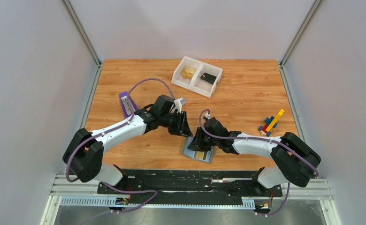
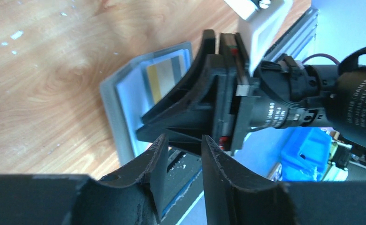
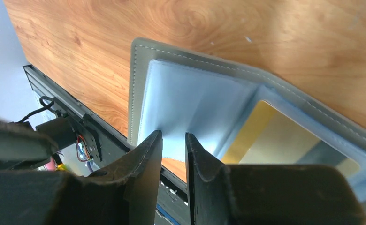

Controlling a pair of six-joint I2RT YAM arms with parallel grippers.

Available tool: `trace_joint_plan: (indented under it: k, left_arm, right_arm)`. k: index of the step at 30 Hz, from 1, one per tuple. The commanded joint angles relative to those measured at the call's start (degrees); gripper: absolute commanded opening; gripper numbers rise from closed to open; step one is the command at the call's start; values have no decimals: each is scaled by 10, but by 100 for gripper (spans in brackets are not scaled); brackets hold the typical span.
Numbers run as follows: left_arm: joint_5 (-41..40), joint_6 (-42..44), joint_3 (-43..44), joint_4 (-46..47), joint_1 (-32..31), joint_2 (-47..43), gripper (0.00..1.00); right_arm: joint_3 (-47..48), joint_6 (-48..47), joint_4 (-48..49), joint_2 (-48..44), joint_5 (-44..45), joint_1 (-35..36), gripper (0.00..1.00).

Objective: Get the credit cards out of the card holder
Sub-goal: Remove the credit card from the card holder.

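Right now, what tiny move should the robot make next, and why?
Probably ease the right gripper sideways onto the gold-yellow card. The card lies tucked in a clear sleeve of the open grey wallet, and the gripper hovers just beside it, slightly open.

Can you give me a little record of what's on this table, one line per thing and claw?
wallet: open flat near the front edge, a gold card in a pocket
tray: far side, gold cards in one compartment, black piece in the other
left gripper: open, empty, near the wallet
right gripper: over the wallet, jaws narrow, grip unclear
blocks: right side, untouched
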Motion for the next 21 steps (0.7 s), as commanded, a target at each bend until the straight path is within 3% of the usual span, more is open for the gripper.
trace_joint_plan:
  k: [1, 9, 21]
  left_arm:
    - [14, -23, 3, 18, -10, -14, 37]
    - [11, -45, -42, 85, -13, 28, 17]
    - [6, -35, -55, 118, -21, 126, 11]
  right_arm:
    - [36, -5, 41, 32, -4, 15, 26]
    - [15, 10, 18, 33, 21, 16, 24]
    - [-7, 14, -65, -55, 47, 16, 24]
